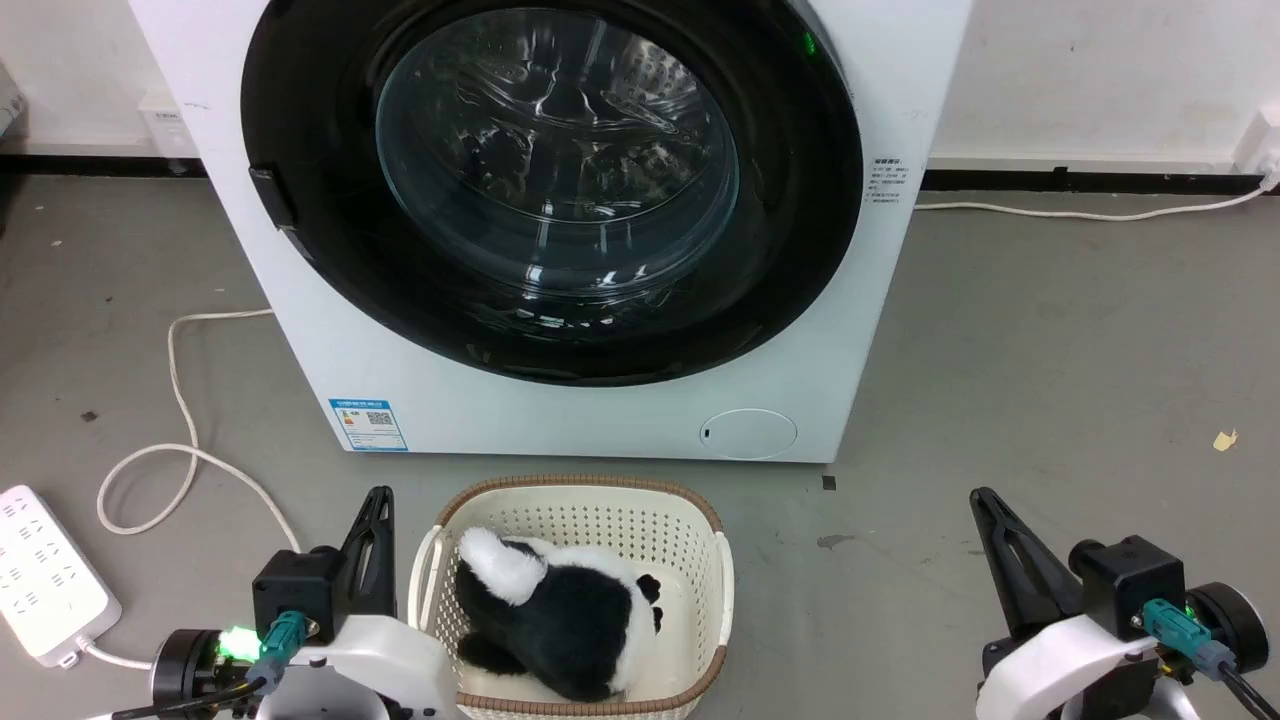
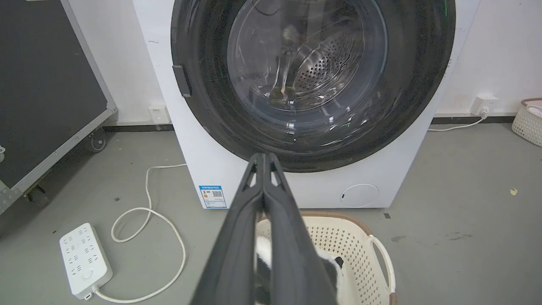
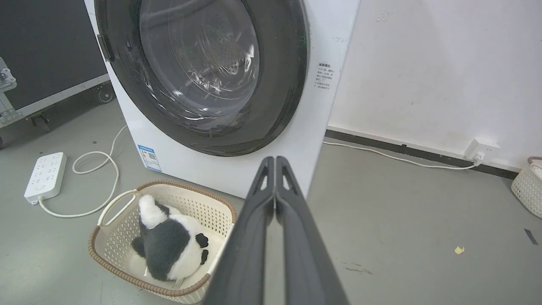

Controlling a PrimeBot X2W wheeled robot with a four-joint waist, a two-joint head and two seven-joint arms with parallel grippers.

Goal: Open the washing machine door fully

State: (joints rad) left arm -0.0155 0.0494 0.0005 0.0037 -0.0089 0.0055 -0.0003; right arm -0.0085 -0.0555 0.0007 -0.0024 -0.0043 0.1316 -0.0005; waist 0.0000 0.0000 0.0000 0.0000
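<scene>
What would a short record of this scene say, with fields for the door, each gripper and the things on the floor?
washing machine door: shut, flush with the white front
left gripper: fingers together, holding nothing, short of the machine
right gripper: fingers together, holding nothing, short of the machine
basket: on the floor in front of the machine
plush toy: black and white, lying in the basket
power strip: white, on the floor to the left
</scene>
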